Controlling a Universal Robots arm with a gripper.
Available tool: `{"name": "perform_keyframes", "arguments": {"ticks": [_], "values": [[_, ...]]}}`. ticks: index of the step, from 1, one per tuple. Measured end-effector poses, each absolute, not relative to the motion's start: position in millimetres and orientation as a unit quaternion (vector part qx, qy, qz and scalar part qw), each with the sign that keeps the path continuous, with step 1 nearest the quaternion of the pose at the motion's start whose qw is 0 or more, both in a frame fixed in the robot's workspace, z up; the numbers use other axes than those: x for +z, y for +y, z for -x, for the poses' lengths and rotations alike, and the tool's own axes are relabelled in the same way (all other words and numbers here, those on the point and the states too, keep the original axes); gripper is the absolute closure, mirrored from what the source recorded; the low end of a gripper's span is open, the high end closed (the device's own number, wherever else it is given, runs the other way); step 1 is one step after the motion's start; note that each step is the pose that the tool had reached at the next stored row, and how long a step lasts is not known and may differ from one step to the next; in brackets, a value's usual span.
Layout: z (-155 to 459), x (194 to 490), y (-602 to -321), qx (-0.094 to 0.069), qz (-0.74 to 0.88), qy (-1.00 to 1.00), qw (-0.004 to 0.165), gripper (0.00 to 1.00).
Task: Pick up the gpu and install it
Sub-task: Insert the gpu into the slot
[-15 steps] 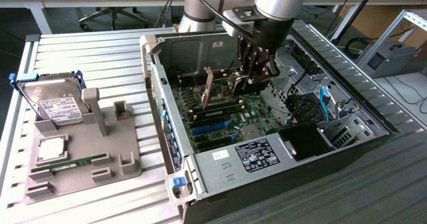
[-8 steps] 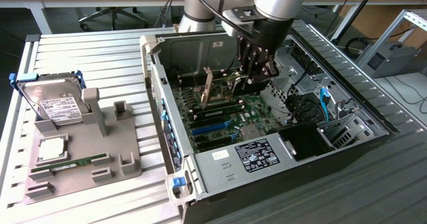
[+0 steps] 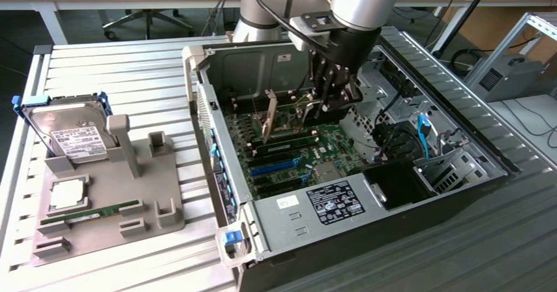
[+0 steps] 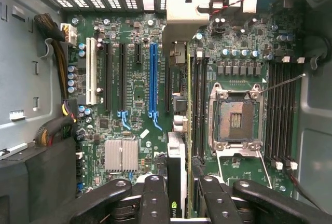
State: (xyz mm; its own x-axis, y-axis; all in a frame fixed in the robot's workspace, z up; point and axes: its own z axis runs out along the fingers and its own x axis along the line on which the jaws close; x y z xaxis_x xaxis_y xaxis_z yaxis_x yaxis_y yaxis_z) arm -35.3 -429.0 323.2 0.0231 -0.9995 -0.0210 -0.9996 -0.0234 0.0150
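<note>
The Universal Robots arm (image 3: 366, 2) hangs in from the top of the exterior view, its silver last link pointing steeply down and leaning a little toward the exterior view's left. A second silver link (image 3: 261, 5) of the same arm stands behind it. The black wrist block (image 3: 348, 41) carries the gripper (image 3: 329, 102), aimed downward. In the wrist view two black fingers (image 4: 154, 198) lie parallel, linkage bars (image 4: 104, 198) splayed outward, clamped on the gpu (image 4: 176, 156) held edge-on between them.

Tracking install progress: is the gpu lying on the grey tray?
No, the gpu stands edge-on between the jaws, over the motherboard.
</note>
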Motion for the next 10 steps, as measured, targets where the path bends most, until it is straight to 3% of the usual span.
{"name": "perform_keyframes", "arguments": {"ticks": [10], "values": [[35.3, 321.1, -429.0, 0.013, 0.715, 0.699, 0.002, 0.73]]}}
